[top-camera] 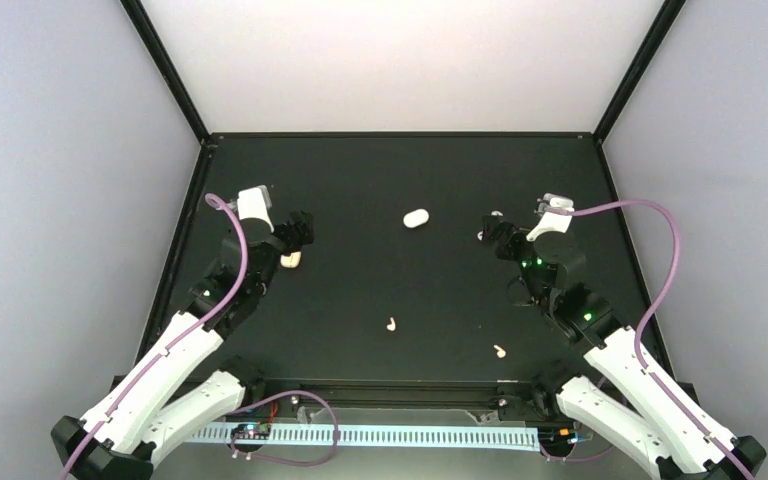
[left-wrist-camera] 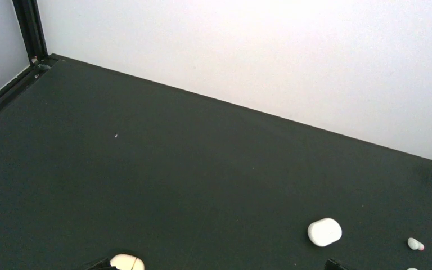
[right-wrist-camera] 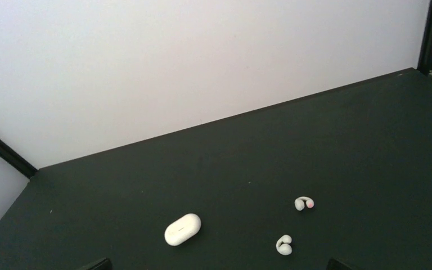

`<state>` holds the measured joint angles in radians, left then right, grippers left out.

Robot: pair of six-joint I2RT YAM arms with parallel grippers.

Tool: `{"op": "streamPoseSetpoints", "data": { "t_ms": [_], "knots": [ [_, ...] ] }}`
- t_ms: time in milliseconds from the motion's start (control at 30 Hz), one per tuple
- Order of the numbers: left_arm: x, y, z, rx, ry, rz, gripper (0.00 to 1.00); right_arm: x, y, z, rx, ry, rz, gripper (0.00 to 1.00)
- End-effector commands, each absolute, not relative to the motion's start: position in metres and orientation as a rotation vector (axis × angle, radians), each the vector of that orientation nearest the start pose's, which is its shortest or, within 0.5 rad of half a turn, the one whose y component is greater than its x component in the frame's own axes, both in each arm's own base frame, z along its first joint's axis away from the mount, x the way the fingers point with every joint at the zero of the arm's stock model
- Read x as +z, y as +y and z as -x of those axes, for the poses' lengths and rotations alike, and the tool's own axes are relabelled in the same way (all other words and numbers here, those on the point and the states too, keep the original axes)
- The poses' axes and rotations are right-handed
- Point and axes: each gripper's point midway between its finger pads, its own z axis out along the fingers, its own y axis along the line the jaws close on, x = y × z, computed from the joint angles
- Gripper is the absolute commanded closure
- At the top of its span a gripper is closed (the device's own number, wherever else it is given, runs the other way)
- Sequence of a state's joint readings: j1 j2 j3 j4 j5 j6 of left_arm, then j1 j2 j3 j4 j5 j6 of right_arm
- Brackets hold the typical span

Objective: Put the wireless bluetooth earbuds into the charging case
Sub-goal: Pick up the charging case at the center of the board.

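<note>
The tabletop (top-camera: 360,290) is a matt black sheet, smooth apart from a few pale specks, and the charging case (right-wrist-camera: 182,229) lying on it is smooth, glossy white plastic. The earbuds (top-camera: 391,324) look like cream-white plastic with a soft sheen. The walls (top-camera: 410,60) are plain matt white, the frame posts (top-camera: 164,65) look like black metal, and the arm shells (top-camera: 160,365) are smooth white plastic.

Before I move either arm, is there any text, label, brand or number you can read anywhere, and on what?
No readable text in any view.
Charging case: one faint mark on its top, too small to read.
Small circuit board at the table's near edge: any print is too small to read.
</note>
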<state>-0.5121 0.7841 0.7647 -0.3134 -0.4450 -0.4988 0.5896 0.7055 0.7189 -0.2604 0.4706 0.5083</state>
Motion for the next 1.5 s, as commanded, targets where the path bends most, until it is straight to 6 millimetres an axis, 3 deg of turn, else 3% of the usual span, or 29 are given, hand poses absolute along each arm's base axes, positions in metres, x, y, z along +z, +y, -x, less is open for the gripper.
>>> {"op": "streamPoseSetpoints", "data": {
  "t_ms": [0, 200, 400, 533, 733, 900, 967, 1067, 1167, 1267, 1467],
  "knots": [
    [0.301, -0.078, -0.29, -0.283, 1.809, 0.275, 0.01, 0.297, 0.105, -0.275, 0.385, 1.786, -0.156, 0.0],
    [0.302, -0.08, -0.285, -0.247, 1.797, 0.175, 0.01, 0.298, 0.131, -0.273, 0.455, 1.823, 0.01, 0.0],
    [0.306, -0.079, -0.278, -0.247, 1.782, 0.133, 0.01, 0.26, 0.145, -0.285, 0.45, 1.977, 0.001, 0.0],
    [0.311, -0.083, -0.276, -0.283, 1.77, 0.12, 0.01, 0.237, 0.167, -0.296, 0.529, 2.055, -0.008, 0.03],
    [0.319, -0.083, -0.27, -0.312, 1.743, 0.109, 0.01, 0.2, 0.202, -0.331, 0.59, 2.161, -0.062, 0.07],
    [0.322, -0.083, -0.266, -0.326, 1.727, 0.104, 0.01, 0.171, 0.231, -0.351, 0.575, 2.228, -0.006, 0.1],
    [0.323, -0.085, -0.266, -0.339, 1.726, 0.099, 0.01, 0.158, 0.234, -0.364, 0.52, 2.251, -0.025, 0.1],
    [0.322, -0.088, -0.266, -0.353, 1.731, 0.087, 0.01, 0.155, 0.231, -0.392, 0.418, 2.24, -0.057, 0.1],
    [0.321, -0.089, -0.267, -0.356, 1.734, 0.087, 0.01, 0.153, 0.245, -0.419, 0.382, 2.235, -0.026, 0.1],
    [0.321, -0.089, -0.266, -0.355, 1.734, 0.085, 0.01, 0.139, 0.248, -0.444, 0.343, 2.283, -0.052, 0.1],
    [0.32, -0.09, -0.267, -0.353, 1.736, 0.074, 0.01, 0.111, 0.253, -0.474, 0.299, 2.348, -0.046, 0.1]
  ]
}}
